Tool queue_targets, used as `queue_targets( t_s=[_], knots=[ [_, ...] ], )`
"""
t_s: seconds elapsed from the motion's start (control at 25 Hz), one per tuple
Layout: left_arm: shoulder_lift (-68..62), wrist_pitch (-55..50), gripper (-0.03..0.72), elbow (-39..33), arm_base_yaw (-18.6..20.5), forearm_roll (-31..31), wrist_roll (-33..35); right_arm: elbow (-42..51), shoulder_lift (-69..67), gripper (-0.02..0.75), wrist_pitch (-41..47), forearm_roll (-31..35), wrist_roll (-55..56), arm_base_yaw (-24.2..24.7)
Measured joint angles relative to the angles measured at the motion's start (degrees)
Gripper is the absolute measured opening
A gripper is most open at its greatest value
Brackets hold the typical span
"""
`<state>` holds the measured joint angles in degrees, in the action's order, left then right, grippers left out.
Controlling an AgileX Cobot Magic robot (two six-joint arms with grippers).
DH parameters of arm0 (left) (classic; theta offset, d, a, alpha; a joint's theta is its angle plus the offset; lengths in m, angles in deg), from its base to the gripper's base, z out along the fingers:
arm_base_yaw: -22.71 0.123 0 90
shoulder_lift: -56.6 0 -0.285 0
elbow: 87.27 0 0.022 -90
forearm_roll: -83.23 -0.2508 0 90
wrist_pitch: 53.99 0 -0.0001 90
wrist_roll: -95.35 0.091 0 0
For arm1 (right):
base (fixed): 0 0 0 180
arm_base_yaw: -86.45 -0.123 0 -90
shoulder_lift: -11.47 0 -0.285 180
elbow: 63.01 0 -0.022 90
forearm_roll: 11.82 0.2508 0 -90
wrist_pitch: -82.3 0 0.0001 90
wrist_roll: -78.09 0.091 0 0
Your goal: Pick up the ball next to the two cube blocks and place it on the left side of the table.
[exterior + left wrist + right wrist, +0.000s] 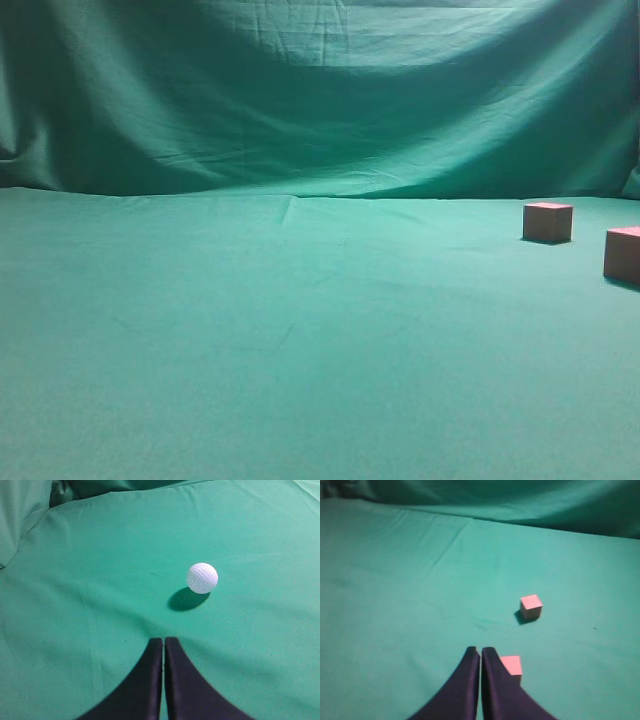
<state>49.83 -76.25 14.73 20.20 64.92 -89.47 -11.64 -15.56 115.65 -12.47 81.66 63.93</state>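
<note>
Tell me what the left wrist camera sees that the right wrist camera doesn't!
Only the left wrist view shows the white dimpled ball, resting on the cloth with its shadow beside it, ahead and a little to the right of the left gripper, whose fingers are closed together.

Only the right wrist view shows the two cube blocks, sitting apart from each other; the nearer one is partly hidden behind the shut right gripper.

Both show the green table and dark fingers pressed shut, holding nothing.
</note>
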Motion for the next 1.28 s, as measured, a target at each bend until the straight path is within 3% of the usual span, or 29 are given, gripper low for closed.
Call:
queue_targets(
  t_s=[0.24,0.4,0.68,1.28],
  knots=[
    [0.00,0.00,0.000,0.00,0.00,0.00,0.00,11.30,11.11,0.000,-1.78,0.11,0.00,12.08],
    [0.00,0.00,0.000,0.00,0.00,0.00,0.00,18.11,17.10,0.000,-4.63,0.21,0.00,16.29],
    [0.00,0.00,0.000,0.00,0.00,0.00,0.00,27.05,19.81,0.000,-9.19,0.21,0.00,17.56],
    [0.00,0.00,0.000,0.00,0.00,0.00,0.00,27.08,19.81,0.000,-10.09,0.21,1.08,17.65]
  ],
)
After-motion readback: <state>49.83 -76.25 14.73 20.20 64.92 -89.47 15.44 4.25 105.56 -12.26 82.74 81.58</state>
